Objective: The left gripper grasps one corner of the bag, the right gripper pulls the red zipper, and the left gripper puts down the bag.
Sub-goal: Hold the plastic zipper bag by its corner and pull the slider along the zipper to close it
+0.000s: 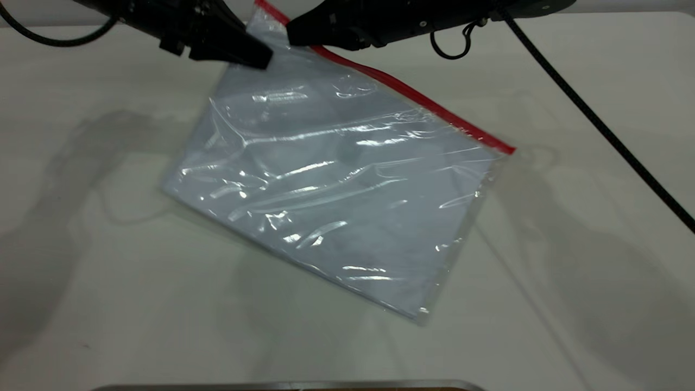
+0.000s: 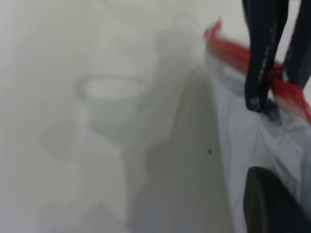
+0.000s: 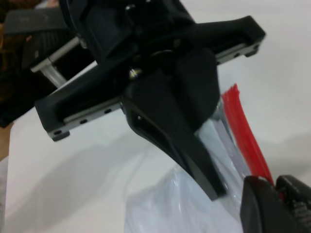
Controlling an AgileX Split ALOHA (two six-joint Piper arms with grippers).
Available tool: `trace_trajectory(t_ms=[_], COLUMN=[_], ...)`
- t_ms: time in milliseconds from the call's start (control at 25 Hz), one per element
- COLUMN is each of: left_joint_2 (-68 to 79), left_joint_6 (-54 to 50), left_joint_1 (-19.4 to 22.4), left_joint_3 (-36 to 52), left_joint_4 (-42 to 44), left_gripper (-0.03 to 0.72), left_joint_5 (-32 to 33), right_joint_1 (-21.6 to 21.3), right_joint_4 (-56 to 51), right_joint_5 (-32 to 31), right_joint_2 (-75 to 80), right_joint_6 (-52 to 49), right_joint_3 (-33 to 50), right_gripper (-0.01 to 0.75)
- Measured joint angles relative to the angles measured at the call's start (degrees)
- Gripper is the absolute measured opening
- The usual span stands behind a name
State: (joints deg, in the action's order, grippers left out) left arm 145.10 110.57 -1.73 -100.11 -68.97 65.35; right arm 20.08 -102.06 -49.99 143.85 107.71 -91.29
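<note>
Plastic fills the middle of the desk (image 1: 570,304): the bag (image 1: 336,184) hangs tilted, its far left end lifted and its near right end low against the desk top. The red zipper (image 1: 423,100) runs along its far edge, slanting from the raised corner of the bag (image 1: 260,13) at the far left down to the right end. The left claw (image 1: 255,54) sits at that raised end, its pointed jaws closed on the clear plastic just below the red strip. The right claw (image 1: 296,32) comes in from the right, just beside the left one, its tips pinched shut on the red zipper close to the held corner; the left wrist view shows its fingers (image 2: 260,73) straddling the strip. A black cable (image 1: 602,127) trails across the desk on the right.
</note>
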Motion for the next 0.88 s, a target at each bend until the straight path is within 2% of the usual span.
trace_trajectory(t_ms=[560, 880], left_joint_2=[0.04, 0.04], left_joint_6=[2.02, 3.26], left_joint_1=[2.55, 3.75], left_joint_3=[0.19, 0.19], left_joint_4=[-6.75, -11.15], left_gripper=[0.051, 0.051], left_joint_5=[0.64, 0.50], right_joint_1=[-3.71, -8.37], right_joint_4=[0.09, 9.76], right_joint_5=[-1.12, 0.15], right_joint_2=[3.38, 4.24], right_joint_6=[0.00, -0.91], right_joint_3=[-0.36, -0.36], right_gripper=[0.037, 0.036])
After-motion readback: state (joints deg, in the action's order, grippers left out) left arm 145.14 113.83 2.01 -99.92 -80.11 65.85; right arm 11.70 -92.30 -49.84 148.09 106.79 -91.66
